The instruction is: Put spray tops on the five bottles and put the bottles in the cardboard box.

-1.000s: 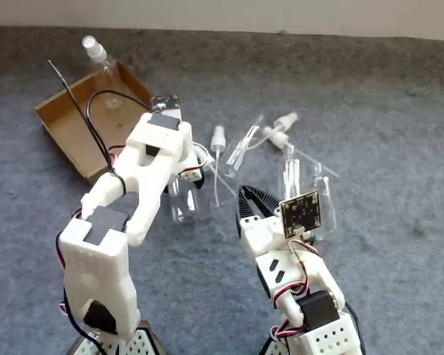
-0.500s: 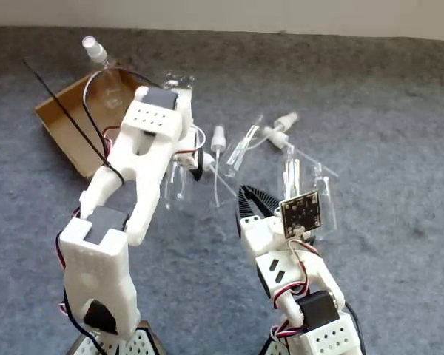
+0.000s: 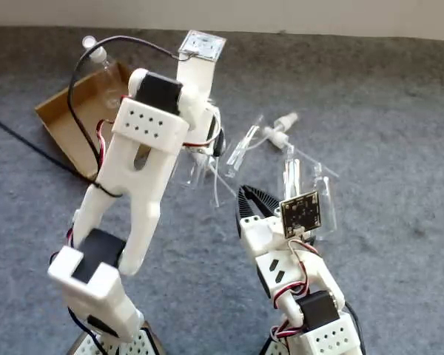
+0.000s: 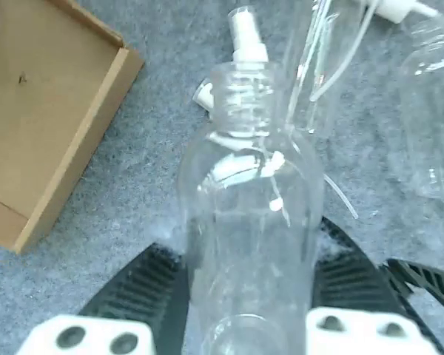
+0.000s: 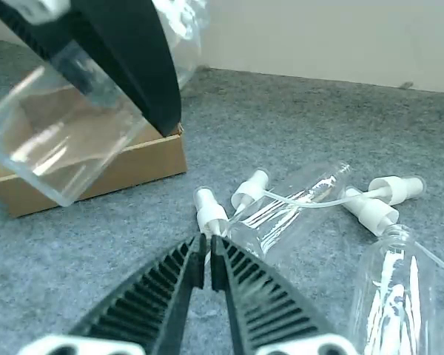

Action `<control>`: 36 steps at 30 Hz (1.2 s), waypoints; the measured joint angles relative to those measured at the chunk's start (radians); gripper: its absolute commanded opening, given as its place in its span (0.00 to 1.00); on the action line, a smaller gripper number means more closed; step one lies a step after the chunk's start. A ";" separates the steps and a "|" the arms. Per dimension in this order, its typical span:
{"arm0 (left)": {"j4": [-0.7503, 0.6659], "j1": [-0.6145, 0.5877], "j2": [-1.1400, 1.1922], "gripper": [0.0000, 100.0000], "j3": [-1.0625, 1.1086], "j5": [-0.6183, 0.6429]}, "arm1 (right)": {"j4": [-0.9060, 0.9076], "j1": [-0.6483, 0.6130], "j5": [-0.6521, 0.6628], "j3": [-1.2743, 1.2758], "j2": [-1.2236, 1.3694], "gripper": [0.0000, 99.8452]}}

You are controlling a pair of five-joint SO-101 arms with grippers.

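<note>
My left gripper (image 4: 248, 292) is shut on a clear bottle (image 4: 248, 214) and holds it tilted above the carpet; its threaded neck is bare. From above, this held bottle (image 3: 192, 166) hangs beside the cardboard box (image 3: 70, 126). It also shows as the held bottle (image 5: 66, 140) under a black finger (image 5: 133, 52). My right gripper (image 5: 207, 262) is shut on nothing, low over the carpet, pointing at two loose spray tops (image 5: 207, 207). More clear bottles (image 3: 290, 174) and spray tops (image 3: 281, 122) lie scattered ahead of my right gripper (image 3: 253, 200).
A bottle with a spray top (image 3: 96, 50) stands at the box's far corner. The rest of the box floor (image 4: 37, 111) is bare where it shows. Grey carpet covers the table, with open room to the right and near side.
The left arm has lifted the clear bottle off the carpet and swung it up and farther away. The right arm has kept still.
</note>
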 measured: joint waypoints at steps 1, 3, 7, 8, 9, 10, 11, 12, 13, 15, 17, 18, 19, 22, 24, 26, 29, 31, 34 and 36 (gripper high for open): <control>0.002 0.005 -0.032 0.06 0.012 0.000 | 0.000 0.000 0.000 0.000 0.000 0.01; 0.005 0.006 -0.094 0.06 0.032 -0.003 | 0.000 0.000 0.000 0.000 0.000 0.01; 0.005 0.000 -0.229 0.06 0.098 -0.098 | 0.000 0.000 0.000 0.000 0.000 0.01; 0.005 0.002 -0.264 0.06 0.124 -0.132 | 0.000 0.000 0.000 0.000 0.000 0.01; 0.006 0.003 -0.299 0.06 0.150 -0.153 | 0.000 0.000 0.000 0.000 0.000 0.01; 0.006 0.006 -0.333 0.06 0.178 -0.166 | 0.000 0.000 0.000 0.000 0.000 0.01; 0.006 0.006 -0.368 0.06 0.209 -0.172 | 0.000 0.000 0.000 0.000 0.000 0.01; 0.006 0.006 -0.400 0.06 0.241 -0.176 | 0.000 0.000 0.000 0.000 0.000 0.01; 0.006 0.005 -0.433 0.06 0.273 -0.176 | 0.000 0.000 0.000 0.000 0.000 0.01; 0.006 0.002 -0.502 0.06 0.336 -0.178 | 0.000 0.000 0.000 0.000 0.000 0.01; 0.006 0.002 -0.577 0.06 0.400 -0.183 | 0.000 0.000 0.000 0.000 0.000 0.01; 0.006 0.002 -0.618 0.06 0.433 -0.183 | 0.000 0.000 0.000 0.000 0.000 0.01; 0.006 0.003 -0.658 0.06 0.462 -0.183 | 0.000 0.000 0.000 0.000 0.000 0.01; 0.005 0.005 -0.786 0.06 0.555 -0.183 | 0.000 0.000 0.000 0.000 0.000 0.02; -0.029 0.002 -0.864 0.06 0.624 -0.183 | 0.000 0.000 0.000 0.000 0.000 0.02; -0.086 0.002 -0.939 0.06 0.707 -0.183 | 0.000 0.000 0.000 0.000 0.000 0.02; -0.189 0.003 -1.040 0.06 0.845 -0.183 | 0.000 0.000 0.000 0.000 0.000 0.02; -0.255 0.003 -1.103 0.06 0.939 -0.183 | 0.000 0.000 0.000 0.000 0.000 0.02; -0.361 0.003 -1.186 0.06 1.091 -0.183 | 0.000 0.000 0.000 0.000 0.000 0.02; -0.437 -0.021 -1.232 0.06 1.197 -0.183 | 0.000 -0.003 0.000 0.000 0.000 0.02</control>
